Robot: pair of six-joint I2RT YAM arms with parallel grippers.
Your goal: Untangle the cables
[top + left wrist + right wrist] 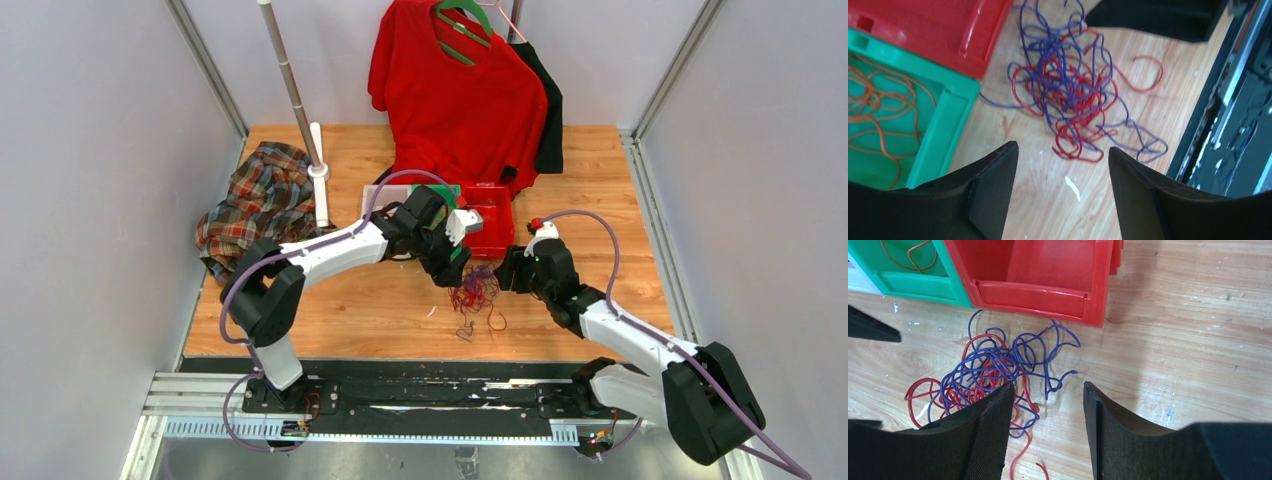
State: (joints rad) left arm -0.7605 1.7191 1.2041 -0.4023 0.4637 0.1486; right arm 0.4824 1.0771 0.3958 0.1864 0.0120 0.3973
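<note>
Left gripper (1062, 150): closing, jaws still well apart with nothing between them, held over the bare worktop (1038, 210) just short of the cables (1068, 100).
Right gripper (1048, 386): jaws part open and empty. In its wrist view one finger covers the edge of the tangle, and I cannot tell whether it touches.
Cables: red and purple wires knotted into one loose curly heap. They lie on the worktop between the two grippers, just in front of the bins, with a few loops trailing out.
Red bin (1038, 292): just behind the heap, apart from it.
Green bin (948, 100): pressed against the red bin's side, holding a looping orange wire (878, 105).
Background: a red shirt (455, 90) hangs on a green hanger (462, 20). A plaid cloth (260, 195) lies crumpled at the left edge, beside a pole (290, 90).
</note>
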